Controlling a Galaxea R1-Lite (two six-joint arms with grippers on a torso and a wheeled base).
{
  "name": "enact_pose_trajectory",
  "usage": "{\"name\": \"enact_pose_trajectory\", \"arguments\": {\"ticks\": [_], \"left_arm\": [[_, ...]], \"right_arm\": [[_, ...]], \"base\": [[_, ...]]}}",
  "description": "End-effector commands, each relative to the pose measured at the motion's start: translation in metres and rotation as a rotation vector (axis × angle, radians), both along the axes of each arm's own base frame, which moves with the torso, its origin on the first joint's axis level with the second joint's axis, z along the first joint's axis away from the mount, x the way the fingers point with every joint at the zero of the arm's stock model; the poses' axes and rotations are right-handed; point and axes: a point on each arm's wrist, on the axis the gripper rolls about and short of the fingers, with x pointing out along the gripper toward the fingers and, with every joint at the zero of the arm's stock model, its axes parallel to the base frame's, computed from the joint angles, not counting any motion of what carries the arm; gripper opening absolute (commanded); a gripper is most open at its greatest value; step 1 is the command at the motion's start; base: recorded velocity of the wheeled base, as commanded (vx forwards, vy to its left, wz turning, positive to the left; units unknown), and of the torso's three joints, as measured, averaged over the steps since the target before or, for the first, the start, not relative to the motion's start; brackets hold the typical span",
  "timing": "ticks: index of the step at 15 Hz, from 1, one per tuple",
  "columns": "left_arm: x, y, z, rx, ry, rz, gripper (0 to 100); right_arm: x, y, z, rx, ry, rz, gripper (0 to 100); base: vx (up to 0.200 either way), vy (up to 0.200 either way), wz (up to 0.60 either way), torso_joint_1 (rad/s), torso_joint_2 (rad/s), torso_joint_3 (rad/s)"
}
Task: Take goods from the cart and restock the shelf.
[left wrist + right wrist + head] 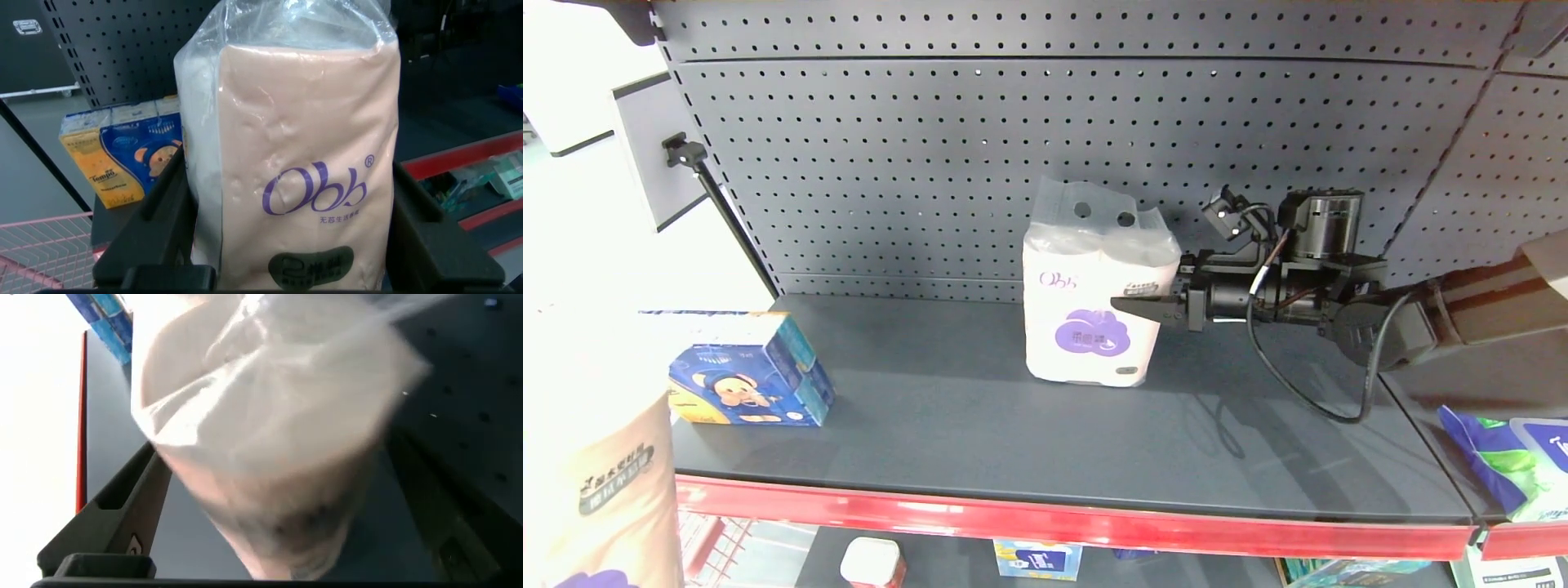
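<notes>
Right gripper (1123,290): we see it open around the white pack (1094,302), one finger across its front.
White pack: upright on the shelf (980,425), near the pegboard (915,180).
Left gripper (286,167): clenched on the beige pack (310,163).
Blue tissue box (747,380): at the shelf's left end, well apart from the white pack.

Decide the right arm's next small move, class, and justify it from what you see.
Probably close the right pincer: the white pack between its open fingers stands upright on the shelf, with bare space around.
</notes>
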Motion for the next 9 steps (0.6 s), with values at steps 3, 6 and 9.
{"name": "enact_pose_trajectory", "arguments": {"ticks": [3,6,9], "left_arm": [[0.0,0.0,0.0,0.0,0.002,0.002,0],[-0.001,0.0,-0.001,-0.001,-0.001,0.005,0],[0.0,0.0,-0.001,-0.001,0.004,0.003,0]], "right_arm": [[0.008,0.012,-0.003,0.004,-0.011,0.027,100],[0.009,0.019,-0.003,0.005,-0.015,0.045,100],[0.006,0.029,-0.005,0.005,-0.011,0.069,100]], "base": [[0.0,0.0,0.0,0.0,0.0,0.0],[0.0,0.0,0.0,0.0,0.0,0.0],[0.0,0.0,0.0,0.0,0.0,0.0]]}}
